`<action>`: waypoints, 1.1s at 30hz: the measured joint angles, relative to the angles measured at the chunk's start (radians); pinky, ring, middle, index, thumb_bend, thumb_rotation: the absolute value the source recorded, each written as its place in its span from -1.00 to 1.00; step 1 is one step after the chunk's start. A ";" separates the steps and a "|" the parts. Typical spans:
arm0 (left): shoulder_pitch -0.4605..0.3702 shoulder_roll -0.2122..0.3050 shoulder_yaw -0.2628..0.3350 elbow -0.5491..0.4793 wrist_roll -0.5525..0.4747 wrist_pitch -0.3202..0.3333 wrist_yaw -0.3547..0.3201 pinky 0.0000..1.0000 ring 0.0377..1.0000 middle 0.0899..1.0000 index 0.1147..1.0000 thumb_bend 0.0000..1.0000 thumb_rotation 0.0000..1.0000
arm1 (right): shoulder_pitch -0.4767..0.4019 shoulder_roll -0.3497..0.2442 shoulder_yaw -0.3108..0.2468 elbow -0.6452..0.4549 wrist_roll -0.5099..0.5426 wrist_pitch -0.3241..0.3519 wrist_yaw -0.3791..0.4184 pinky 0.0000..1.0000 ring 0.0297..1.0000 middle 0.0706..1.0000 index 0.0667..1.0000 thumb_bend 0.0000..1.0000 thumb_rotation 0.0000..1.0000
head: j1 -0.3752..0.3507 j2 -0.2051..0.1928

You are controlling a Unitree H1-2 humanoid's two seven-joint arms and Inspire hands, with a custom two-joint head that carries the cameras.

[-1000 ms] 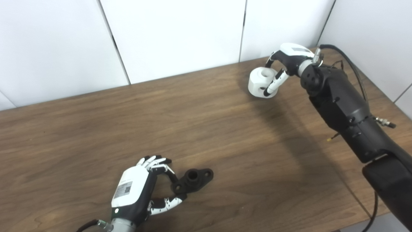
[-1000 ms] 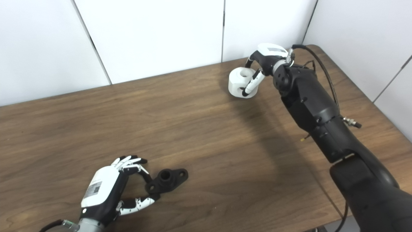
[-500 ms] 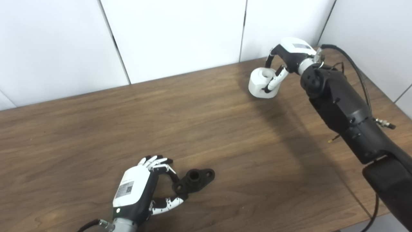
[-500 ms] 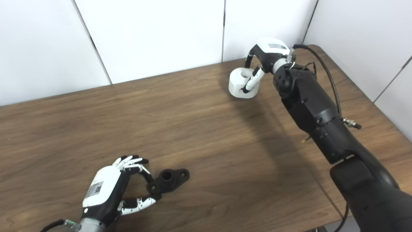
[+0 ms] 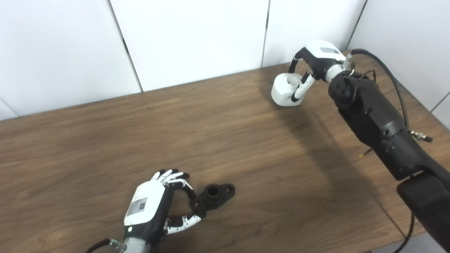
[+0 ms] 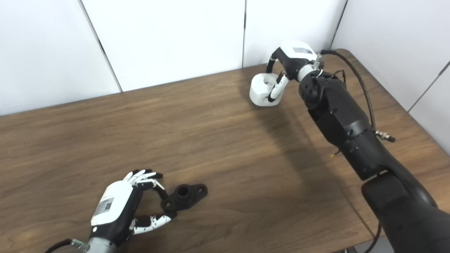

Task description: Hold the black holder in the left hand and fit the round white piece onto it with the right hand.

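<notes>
Holder [image 5: 212, 196] near left on the table [image 5: 225, 140], white piece [image 5: 285, 89] far right in the right hand [image 5: 314, 61].

Left eye view: one holder, one white piece, two hands. The left hand [image 5: 151, 211] pinches the holder's left end between fingertips and thumb, that end still showing; whether the holder is lifted is hard to tell. The right hand's fingers wrap the tilted piece and cover part of its right side; its arm is cut off at the bottom right.
Right eye view: same count; the left wrist is cut by the bottom edge.
</notes>
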 measured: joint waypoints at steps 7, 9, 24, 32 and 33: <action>0.000 -0.003 0.001 -0.001 0.002 0.000 -0.004 0.94 0.78 0.59 -0.16 0.03 -0.89 | 0.002 0.000 0.000 0.000 0.001 -0.006 -0.005 0.68 0.86 0.63 -0.11 0.05 -0.73 | 0.000 0.000; 0.000 -0.003 0.001 -0.001 0.002 0.000 -0.004 0.94 0.78 0.59 -0.16 0.03 -0.88 | 0.003 0.000 0.000 0.000 0.001 -0.008 -0.009 0.69 0.87 0.63 -0.11 0.05 -0.73 | 0.000 0.000; 0.000 -0.007 -0.001 0.000 0.005 -0.001 -0.003 0.92 0.76 0.58 -0.16 0.03 -0.89 | 0.014 -0.035 0.012 -0.217 0.000 0.045 0.180 0.79 0.89 0.63 -0.11 0.05 -0.72 | 0.021 0.003; 0.000 -0.013 -0.006 0.003 0.008 -0.003 0.002 0.92 0.76 0.58 -0.16 0.03 -0.89 | 0.002 -0.041 0.028 -0.365 -0.026 0.078 0.335 0.73 0.85 0.59 -0.11 0.05 -0.73 | 0.051 0.009; 0.000 -0.014 -0.008 0.003 0.009 -0.003 0.002 0.92 0.77 0.58 -0.16 0.03 -0.89 | 0.000 -0.041 0.029 -0.380 -0.029 0.078 0.350 0.71 0.84 0.58 -0.11 0.05 -0.72 | 0.060 0.011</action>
